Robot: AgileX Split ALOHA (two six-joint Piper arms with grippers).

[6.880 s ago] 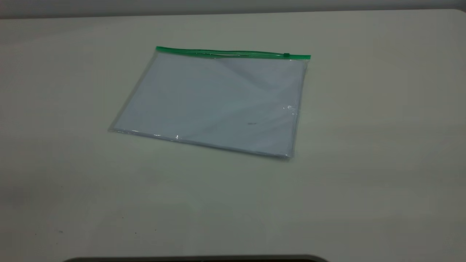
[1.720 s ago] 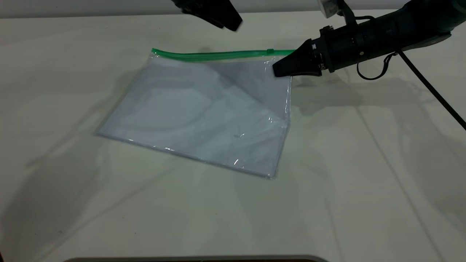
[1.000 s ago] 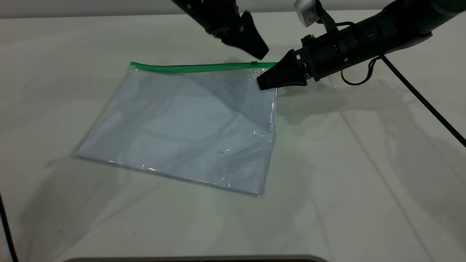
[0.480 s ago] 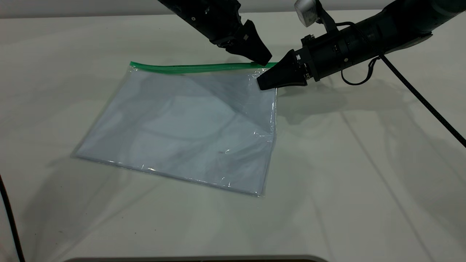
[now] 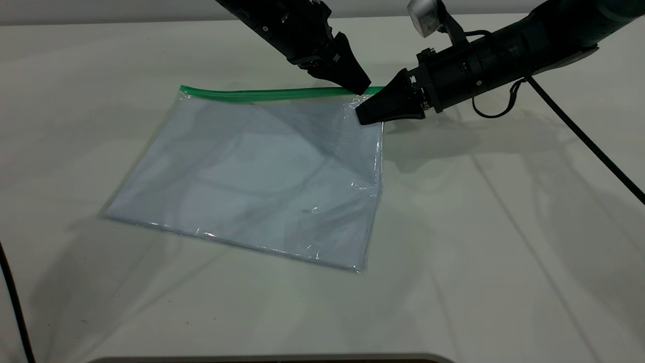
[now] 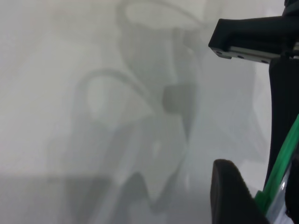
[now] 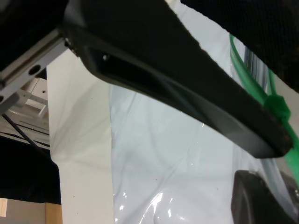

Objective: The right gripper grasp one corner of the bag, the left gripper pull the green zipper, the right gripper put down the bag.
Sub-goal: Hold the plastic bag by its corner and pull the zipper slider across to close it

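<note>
The bag (image 5: pixel 252 171) is a clear pouch with pale sheets inside, lying flat on the table. Its far edge is the green zipper (image 5: pixel 252 94). My right gripper (image 5: pixel 362 117) is shut on the bag's far right corner and holds it slightly raised. In the right wrist view the right gripper (image 7: pixel 266 165) pinches the clear plastic, and the green slider tab (image 7: pixel 276 103) sits just beyond it. My left gripper (image 5: pixel 359 88) comes down from the far side, with its tip at the zipper beside that corner. The left wrist view shows the zipper (image 6: pixel 285 154) running past the left gripper (image 6: pixel 268 184).
The pale table (image 5: pixel 504 252) lies bare around the bag. The right arm's black cable (image 5: pixel 579 136) runs across the table at the right. A thin dark cable (image 5: pixel 12 307) shows at the left edge.
Since the earliest frame both arms have come in, and the right gripper took the corner and dragged the bag nearer and leftward. Over the last second the left gripper closed partway at the zipper.
</note>
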